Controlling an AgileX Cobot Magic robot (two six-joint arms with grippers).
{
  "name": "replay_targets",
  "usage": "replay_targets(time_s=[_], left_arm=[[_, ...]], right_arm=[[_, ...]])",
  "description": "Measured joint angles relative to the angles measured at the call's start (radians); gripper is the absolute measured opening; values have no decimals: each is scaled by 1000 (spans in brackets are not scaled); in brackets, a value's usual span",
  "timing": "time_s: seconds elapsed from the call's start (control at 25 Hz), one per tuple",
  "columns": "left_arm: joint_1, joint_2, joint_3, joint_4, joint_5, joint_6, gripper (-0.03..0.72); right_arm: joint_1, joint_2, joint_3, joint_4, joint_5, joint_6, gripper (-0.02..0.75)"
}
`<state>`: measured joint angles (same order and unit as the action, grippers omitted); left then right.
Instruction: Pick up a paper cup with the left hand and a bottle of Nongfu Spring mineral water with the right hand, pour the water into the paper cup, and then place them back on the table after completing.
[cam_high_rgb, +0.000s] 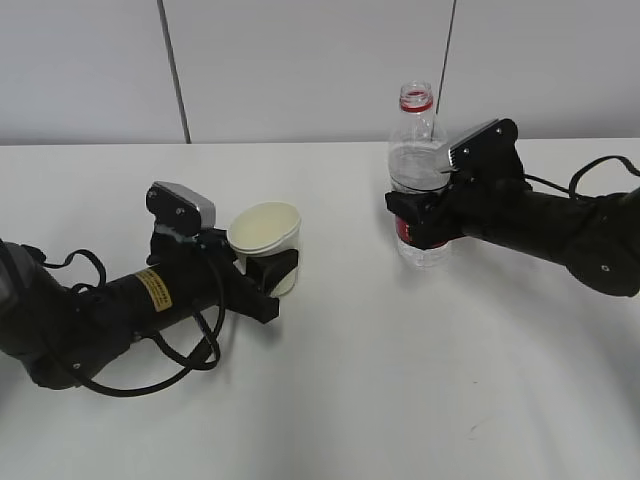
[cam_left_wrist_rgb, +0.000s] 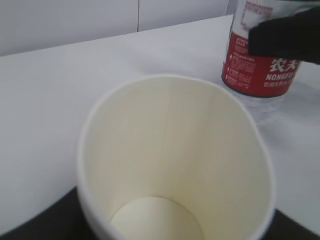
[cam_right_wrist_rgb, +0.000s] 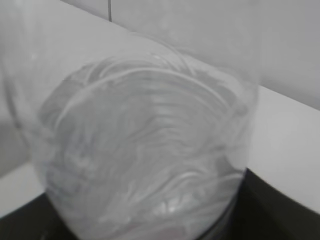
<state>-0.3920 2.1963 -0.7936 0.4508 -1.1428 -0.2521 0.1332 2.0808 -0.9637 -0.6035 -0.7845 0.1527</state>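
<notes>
The exterior view alone shows both arms on the white worktop (cam_high_rgb: 350, 400). The left hand (cam_high_rgb: 272, 272) pinches the paper cup (cam_high_rgb: 266, 240), which tilts slightly, mouth up towards the camera. The right hand (cam_high_rgb: 420, 215) is clamped around the upright bottle (cam_high_rgb: 417, 150), long axis vertical, uncapped neck on top, base near the worktop. The left wrist view looks into the cup (cam_left_wrist_rgb: 175, 160), showing it dry, with the bottle's red label (cam_left_wrist_rgb: 260, 70) just beside. The right wrist view gives only the blurred, ribbed bottle wall (cam_right_wrist_rgb: 145, 150).

Clear ribbed bottle (cam_right_wrist_rgb: 145, 150) fills frame, white table (cam_right_wrist_rgb: 285, 150) behind.
</notes>
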Motion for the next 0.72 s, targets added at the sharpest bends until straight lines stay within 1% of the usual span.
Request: replay_targets(time_s=[0.2, 0.32, 0.72], left_arm=[[-21, 0, -34, 14, 0, -29, 396], [-31, 1, -57, 31, 0, -44, 396], [-32, 2, -114, 89, 16, -114, 396]], right_arm=[[0, -15, -39, -41, 92, -29, 459], [0, -24, -69, -97, 156, -33, 459], [2, -66, -125, -283, 352, -45, 459]])
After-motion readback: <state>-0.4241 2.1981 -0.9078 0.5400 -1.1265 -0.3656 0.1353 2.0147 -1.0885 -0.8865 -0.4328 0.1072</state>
